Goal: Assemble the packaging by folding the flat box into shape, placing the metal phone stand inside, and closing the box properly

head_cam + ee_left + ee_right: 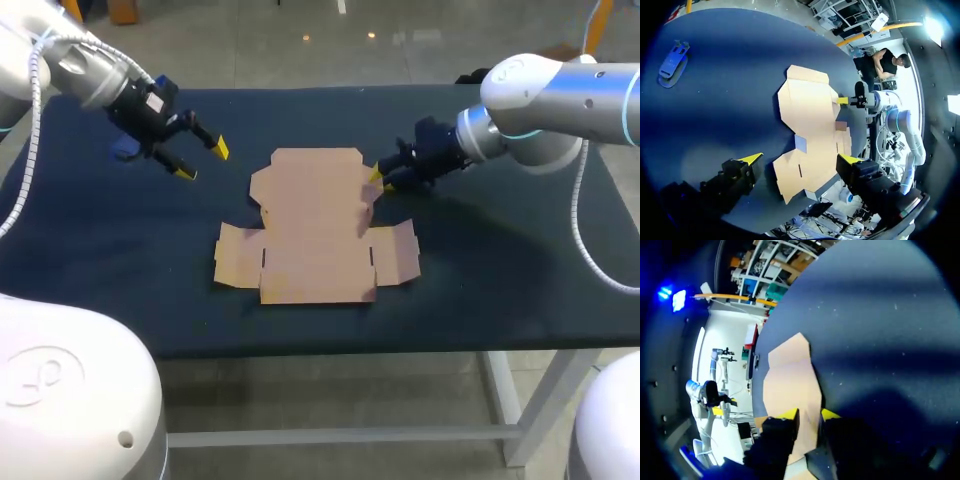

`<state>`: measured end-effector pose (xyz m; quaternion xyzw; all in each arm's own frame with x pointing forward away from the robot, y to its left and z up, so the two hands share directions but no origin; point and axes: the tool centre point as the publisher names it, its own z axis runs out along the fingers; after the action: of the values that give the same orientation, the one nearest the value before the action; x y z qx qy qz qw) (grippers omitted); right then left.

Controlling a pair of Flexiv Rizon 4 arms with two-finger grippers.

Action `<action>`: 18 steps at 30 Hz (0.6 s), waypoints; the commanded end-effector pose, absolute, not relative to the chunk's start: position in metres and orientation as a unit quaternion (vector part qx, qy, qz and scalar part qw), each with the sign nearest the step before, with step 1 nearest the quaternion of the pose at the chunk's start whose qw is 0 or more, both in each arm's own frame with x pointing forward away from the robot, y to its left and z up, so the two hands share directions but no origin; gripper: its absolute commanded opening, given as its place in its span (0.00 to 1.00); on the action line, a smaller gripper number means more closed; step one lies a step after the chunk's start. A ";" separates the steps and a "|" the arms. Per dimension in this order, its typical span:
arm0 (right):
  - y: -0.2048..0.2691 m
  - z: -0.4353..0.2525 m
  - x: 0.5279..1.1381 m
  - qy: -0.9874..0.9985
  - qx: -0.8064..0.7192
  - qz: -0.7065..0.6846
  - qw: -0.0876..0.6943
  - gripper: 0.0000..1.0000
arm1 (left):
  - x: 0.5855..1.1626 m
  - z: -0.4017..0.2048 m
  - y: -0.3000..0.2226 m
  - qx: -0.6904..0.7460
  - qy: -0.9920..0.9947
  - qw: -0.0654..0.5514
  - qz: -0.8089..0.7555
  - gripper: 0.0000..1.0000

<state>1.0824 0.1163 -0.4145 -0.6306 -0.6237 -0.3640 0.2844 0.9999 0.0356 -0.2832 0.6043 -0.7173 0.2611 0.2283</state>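
On table (100, 260): one flat box (315, 225), one blue stand (672, 60); left claw (203, 160) wide, empty; right claw (380, 178) closing on box edge.

Most of the phone stand (121, 152) behind the left tool (202, 160) — flat box (790, 380) partly behind the right tool (810, 415).

Flat box (312, 235) matt brown cardboard; table (110, 270) dark, matt.

Brown cardboard flat box (310, 235) is spread out unfolded, with one side flap between the right gripper's closing fingers. Blue phone stand (672, 62) is left lying beside the left gripper (203, 160), well apart from the box.
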 end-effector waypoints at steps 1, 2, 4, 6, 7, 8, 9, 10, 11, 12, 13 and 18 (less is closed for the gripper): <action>0.119 -0.424 1.091 -0.623 -0.620 -0.367 0.303 0.24 | 0.998 -0.284 0.038 0.604 -0.717 0.231 0.261 1.00; 0.119 -0.425 1.092 -0.623 -0.620 -0.368 0.304 0.24 | 0.997 -0.284 0.038 0.604 -0.717 0.232 0.260 1.00; 0.120 -0.426 1.092 -0.620 -0.619 -0.372 0.306 0.24 | 0.996 -0.284 0.038 0.604 -0.717 0.233 0.259 1.00; 0.119 -0.426 1.093 -0.618 -0.619 -0.377 0.305 0.19 | 0.995 -0.284 0.038 0.603 -0.717 0.234 0.259 1.00; 0.119 -0.425 1.093 -0.617 -0.618 -0.380 0.305 0.16 | 0.995 -0.284 0.039 0.603 -0.717 0.234 0.259 1.00; 0.118 -0.424 1.093 -0.614 -0.618 -0.385 0.304 0.15 | 0.994 -0.285 0.038 0.603 -0.717 0.235 0.260 1.00; 0.117 -0.423 1.093 -0.612 -0.617 -0.388 0.305 0.13 | 0.994 -0.285 0.038 0.603 -0.717 0.236 0.259 1.00; 0.117 -0.422 1.094 -0.610 -0.617 -0.392 0.305 0.12 | 0.994 -0.285 0.038 0.602 -0.717 0.236 0.259 1.00; 0.117 -0.422 1.094 -0.609 -0.617 -0.394 0.304 0.11 | 0.993 -0.286 0.038 0.602 -0.717 0.237 0.260 1.00; 0.117 -0.421 1.094 -0.608 -0.616 -0.398 0.305 0.10 | 0.993 -0.286 0.038 0.602 -0.717 0.237 0.260 1.00; 0.117 -0.420 1.094 -0.607 -0.616 -0.400 0.305 0.10 | 0.993 -0.286 0.037 0.601 -0.717 0.238 0.260 1.00; 0.123 -0.417 1.095 -0.603 -0.609 -0.411 0.310 0.00 | 0.992 -0.286 0.036 0.599 -0.718 0.240 0.260 1.00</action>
<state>1.0938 0.1225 -0.4147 -0.6161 -0.6045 -0.4036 0.3033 0.9919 0.0356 -0.2865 0.5997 -0.7178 0.2611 0.2386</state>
